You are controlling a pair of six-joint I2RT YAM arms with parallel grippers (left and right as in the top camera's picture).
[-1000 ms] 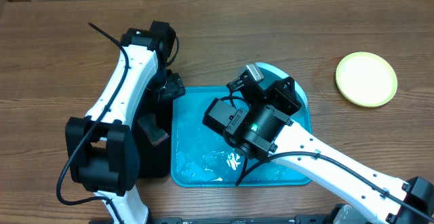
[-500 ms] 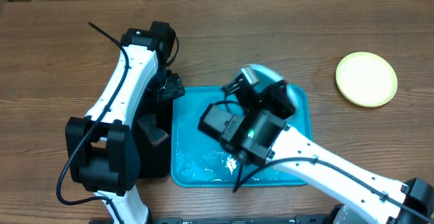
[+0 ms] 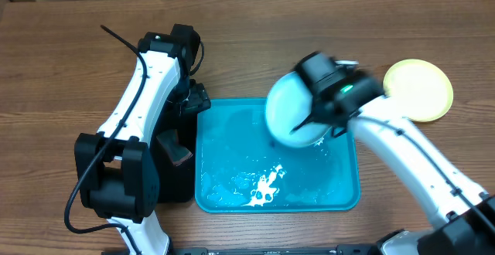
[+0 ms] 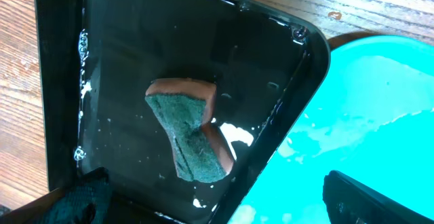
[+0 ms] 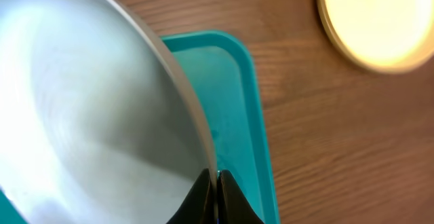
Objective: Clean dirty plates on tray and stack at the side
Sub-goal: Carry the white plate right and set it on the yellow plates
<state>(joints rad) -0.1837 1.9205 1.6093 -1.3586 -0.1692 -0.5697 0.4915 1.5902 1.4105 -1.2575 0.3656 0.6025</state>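
Since your right gripper (image 5: 215, 183) is clamped on the rim of the blue plate (image 3: 288, 108) over the tray (image 3: 232, 154), carry rightward: the yellow plate (image 3: 418, 90) lies nearest this arm.

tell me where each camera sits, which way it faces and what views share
Overhead: fixed above the table, facing straight down at the blue tray; left arm and right arm show.
Left wrist: on the left arm, facing down at the sponge in the black tray; the open left tool shows only its fingertips.
Right wrist: on the right arm, facing down along the shut right tool at the light blue plate it grips.
Shared: right wrist and overhead both show the yellow-green plate.
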